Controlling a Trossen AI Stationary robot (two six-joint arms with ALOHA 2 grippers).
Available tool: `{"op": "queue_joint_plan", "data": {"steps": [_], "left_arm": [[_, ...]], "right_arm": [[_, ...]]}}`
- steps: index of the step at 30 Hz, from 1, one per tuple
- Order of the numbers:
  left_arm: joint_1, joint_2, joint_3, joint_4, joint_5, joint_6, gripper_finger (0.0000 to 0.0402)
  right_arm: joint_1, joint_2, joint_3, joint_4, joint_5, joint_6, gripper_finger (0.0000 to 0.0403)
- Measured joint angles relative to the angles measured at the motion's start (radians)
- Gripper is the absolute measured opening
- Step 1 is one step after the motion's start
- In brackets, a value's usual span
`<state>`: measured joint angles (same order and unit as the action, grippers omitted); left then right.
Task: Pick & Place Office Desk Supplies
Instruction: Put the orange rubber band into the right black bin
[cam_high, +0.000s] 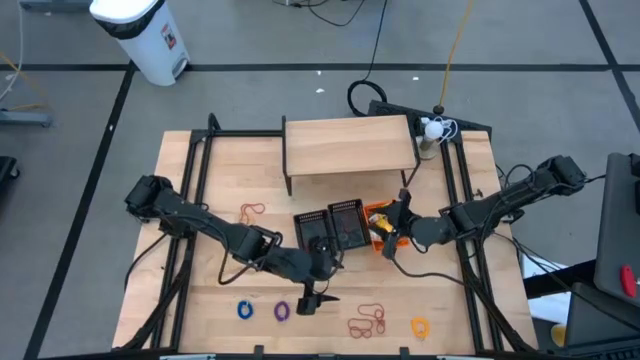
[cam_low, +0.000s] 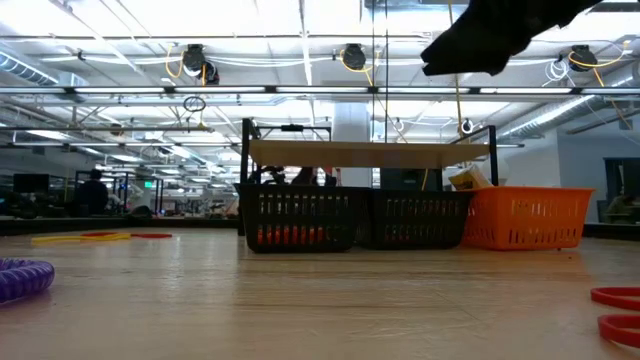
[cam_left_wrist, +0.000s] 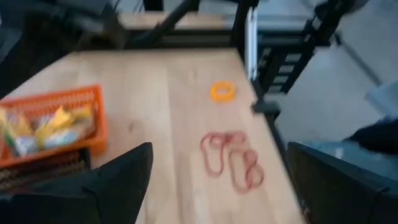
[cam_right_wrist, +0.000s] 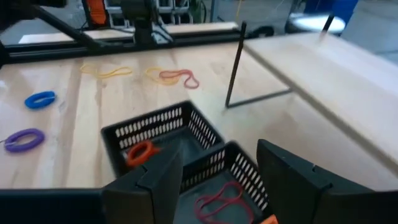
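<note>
High view is showing the left hand (cam_high: 318, 297) hanging fully spread and empty over the bench (cam_high: 200, 290), approaching a pickup, with the red elastic loops (cam_high: 367, 321) lying just ahead, calling for descent onto them, while the right hand (cam_high: 392, 225), partly spread, is hovering over the baskets (cam_high: 335, 226).

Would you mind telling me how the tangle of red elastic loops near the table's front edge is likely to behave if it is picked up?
The red elastic loops lie flat in thin, irregular curves, so they probably hang limp and weigh little. Being interlinked, several may well lift together. Pushed, they would likely slide or bunch on the wooden table rather than roll.
</note>
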<state>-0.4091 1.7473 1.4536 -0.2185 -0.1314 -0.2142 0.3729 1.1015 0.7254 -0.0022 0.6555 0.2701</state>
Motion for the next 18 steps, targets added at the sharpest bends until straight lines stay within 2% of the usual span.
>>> {"op": "queue_joint_plan", "data": {"steps": [2,4,7,11,18], "left_arm": [[0.004,0.0,0.001,0.043,0.001,-0.001,0.0368],[0.012,-0.002,0.002,0.013,0.034,0.038,0.0371],[0.021,-0.001,0.001,-0.163,0.126,0.12,0.0376],[0.02,0.006,0.0,-0.313,0.148,0.124,0.0378],[0.023,0.006,0.001,-0.161,0.119,0.066,0.0366]], "right_arm": [[-0.015,0.0,0.0,0.022,0.0,-0.038,0.0192],[-0.027,0.0,0.0,0.039,-0.001,-0.074,0.0193],[-0.04,0.0,0.0,0.039,-0.002,-0.115,0.0194],[-0.053,0.0,0.0,0.036,-0.002,-0.137,0.0191],[-0.059,0.0,0.0,0.035,-0.006,-0.102,0.0189]]}}
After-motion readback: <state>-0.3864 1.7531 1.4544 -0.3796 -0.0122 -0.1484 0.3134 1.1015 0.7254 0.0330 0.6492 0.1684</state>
